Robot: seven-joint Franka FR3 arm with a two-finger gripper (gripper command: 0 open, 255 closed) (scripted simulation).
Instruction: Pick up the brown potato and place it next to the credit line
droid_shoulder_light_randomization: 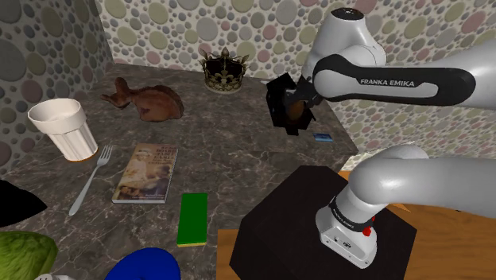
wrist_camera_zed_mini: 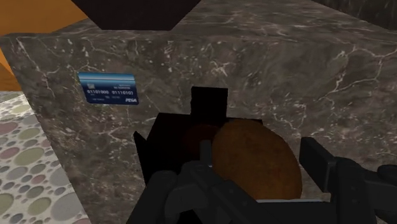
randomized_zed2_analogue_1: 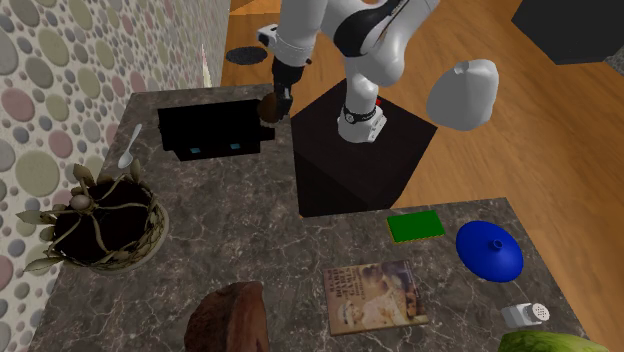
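Potato (wrist_camera_zed_mini: 254,162) tight between fingers of the claw (wrist_camera_zed_mini: 261,181), card (wrist_camera_zed_mini: 109,88) nearby

Shoulder view: behind stand (droid_shoulder_light_randomization: 318,231), high, looking down counter (droid_shoulder_light_randomization: 230,151) toward the corner walls. Second exterior view: opposite side, high, facing back at stand. Both share book (droid_shoulder_light_randomization: 145,173) and green slab (droid_shoulder_light_randomization: 192,219). Wrist view: close over counter edge, card (wrist_camera_zed_mini: 109,88) ahead.

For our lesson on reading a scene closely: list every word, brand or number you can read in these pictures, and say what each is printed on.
"FRANKA EMIKA": on the arm.
"01101000 01110101": on the card, as best it reads.
"PESA": in the card's corner, uncertain.
The card's other small print: too small to read.
Book cover: lettering too blurred to read.
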